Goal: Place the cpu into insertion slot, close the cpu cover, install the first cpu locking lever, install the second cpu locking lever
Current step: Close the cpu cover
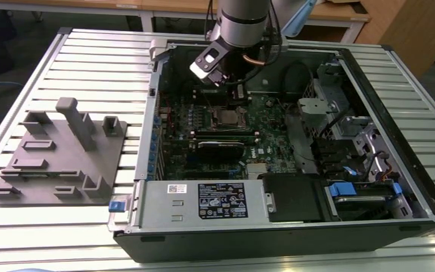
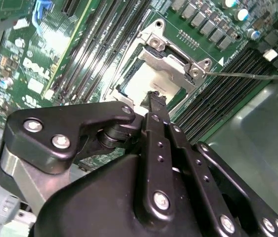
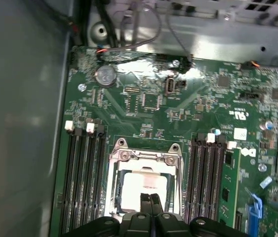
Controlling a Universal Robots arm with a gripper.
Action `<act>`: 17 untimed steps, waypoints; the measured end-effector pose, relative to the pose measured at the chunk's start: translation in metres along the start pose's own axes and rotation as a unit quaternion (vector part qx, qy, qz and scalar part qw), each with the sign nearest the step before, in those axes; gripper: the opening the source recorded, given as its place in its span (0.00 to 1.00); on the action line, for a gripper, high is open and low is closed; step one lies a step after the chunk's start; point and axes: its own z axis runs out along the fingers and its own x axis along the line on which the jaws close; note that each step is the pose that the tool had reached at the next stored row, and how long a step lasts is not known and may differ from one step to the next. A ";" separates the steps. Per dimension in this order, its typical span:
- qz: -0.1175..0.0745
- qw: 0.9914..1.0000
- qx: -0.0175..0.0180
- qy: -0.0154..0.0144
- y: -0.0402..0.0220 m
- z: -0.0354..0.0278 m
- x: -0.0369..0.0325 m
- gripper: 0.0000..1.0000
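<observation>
Claw (image 3: 149, 199): hanging over the socket (image 3: 111, 190), both fingers squeezed tight together with nothing between them. The tips are sitting right at one edge of the chip (image 3: 143, 185), and I can't tell if they're actually touching it.
Chip: sitting inside the socket, its shiny top showing through the cover plate's window.
Socket: sitting near the middle of the green board (image 3: 148, 103), with memory slots (image 3: 84, 182) running along both of its sides.
Cover plate (image 3: 146, 159): looking like it's lying flat over the socket, framing the chip, two screws showing along one edge.
Lever (image 2: 247, 75): thin wire rod sticking out from one socket corner in the second wrist view, running over the memory slots toward the board's edge.
Board: lying at the bottom of the open computer case (image 1: 278, 243).
Case: lying on its side on the slatted table (image 1: 89, 56), taking up the exterior view's right.
Grey tray (image 1: 59, 164): sitting by the table's edge at the exterior view's left, well apart from the claw.
</observation>
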 end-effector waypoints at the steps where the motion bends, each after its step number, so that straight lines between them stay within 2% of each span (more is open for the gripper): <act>1: -0.008 1.000 0.000 0.000 0.0000 0.0000 0.0000 0.10; 4: -0.031 1.000 0.000 0.000 0.0000 0.0001 0.0000 0.10; 7: -0.054 0.999 0.000 0.001 0.0000 0.0003 0.0000 0.10; 11: -0.085 0.996 -0.001 0.002 0.0000 0.0005 0.0000 0.10; 15: -0.111 0.994 -0.001 0.002 0.0000 0.0006 0.0000 0.10; 16: -0.115 0.993 -0.001 0.002 0.0000 0.0006 0.0000 0.10; 17: -0.116 0.993 -0.001 0.002 0.0000 0.0006 0.0000 0.10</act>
